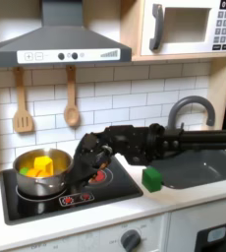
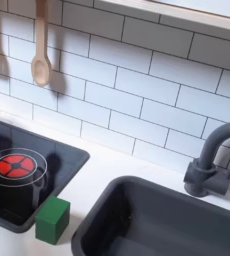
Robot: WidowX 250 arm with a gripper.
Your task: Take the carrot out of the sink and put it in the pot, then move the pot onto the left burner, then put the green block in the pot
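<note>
scene: small shiny steel pot (image 1: 40, 172) sat on the first exterior view's left burner (image 1: 27, 193), orange carrot (image 1: 43, 163) inside | small green cube (image 2: 53, 219) on counter beside dark grey sink (image 2: 162, 225) | black gripper (image 1: 85, 170) hung by the pot, jaw state unclear | risk: reach across could nudge the pot; cube might slip toward sink

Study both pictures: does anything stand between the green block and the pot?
Yes, the pincer. The green block sits on the white counter beside the stovetop; the pot stands on the far burner. Between them lie the bare red burner and, above it, the pincer.
</note>
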